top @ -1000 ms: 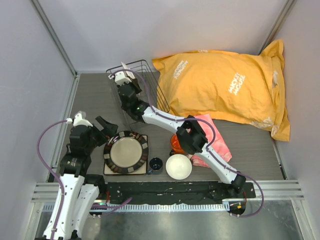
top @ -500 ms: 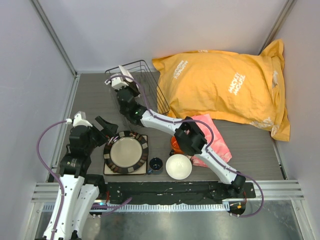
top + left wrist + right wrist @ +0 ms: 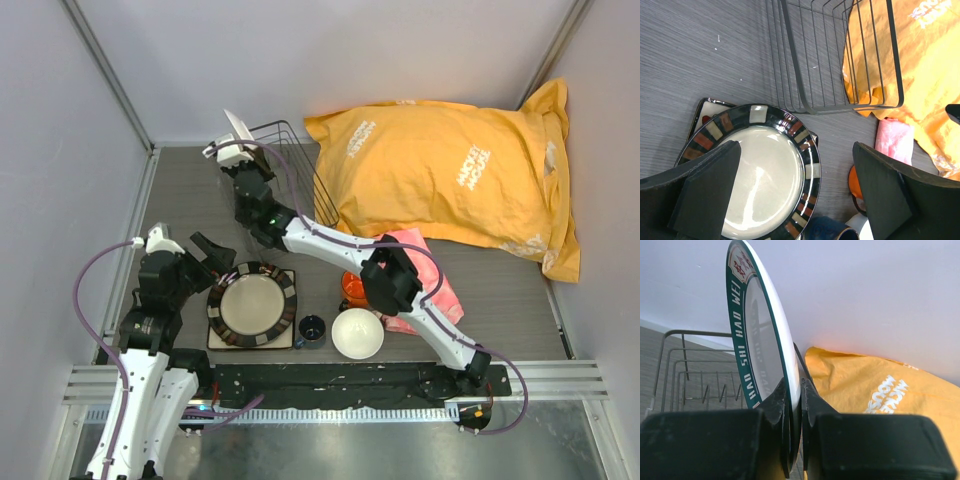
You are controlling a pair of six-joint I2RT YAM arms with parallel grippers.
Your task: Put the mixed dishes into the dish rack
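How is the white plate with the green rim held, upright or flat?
Upright, on edge: the right gripper pinches the white plate at its lower rim; from above it shows as a thin sliver.

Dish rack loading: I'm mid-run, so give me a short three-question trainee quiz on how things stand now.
1. True or false: the white bowl sits inside the dish rack.
2. What does the right end effector grip? A the orange mug; B the green-rimmed white plate; C the small blue cup.
3. Fill in: the left end effector, above the patterned-rim plate, is ___ (open or shut).

Key
1. False: the white bowl stands on the table, outside the dish rack.
2. B, held on edge.
3. Open, gripping nothing.
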